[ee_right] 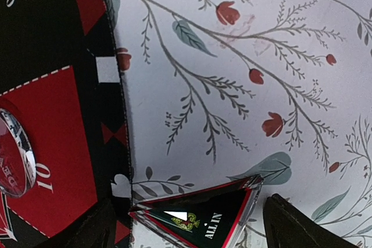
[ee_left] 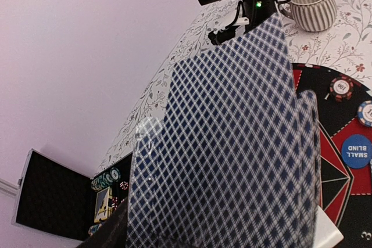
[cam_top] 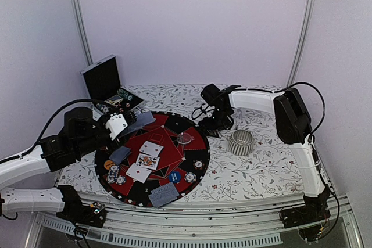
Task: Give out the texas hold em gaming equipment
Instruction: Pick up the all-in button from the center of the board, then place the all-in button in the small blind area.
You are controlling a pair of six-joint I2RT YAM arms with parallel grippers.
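My left gripper (cam_top: 128,124) is shut on a stack of blue-diamond-backed playing cards (ee_left: 232,155), held above the back left of the round red and black mat (cam_top: 195,129). The cards fill the left wrist view and hide the fingers. On the mat lie face-up cards (cam_top: 150,155), face-down cards (cam_top: 164,194), striped chips (cam_top: 199,165), a blue disc (cam_top: 174,176), an orange disc (cam_top: 108,164) and a clear disc (cam_top: 186,139). My right gripper (ee_right: 192,222) is open low over the cloth by the mat's back right edge. A triangular "ALL IN" plaque (ee_right: 203,216) lies between its fingers (ee_right: 293,225).
A ribbed silver cup (cam_top: 240,142) stands on the floral cloth right of the mat. The black hinged case (cam_top: 103,78) stands open at the back left with chips in it. White walls close in the back and both sides.
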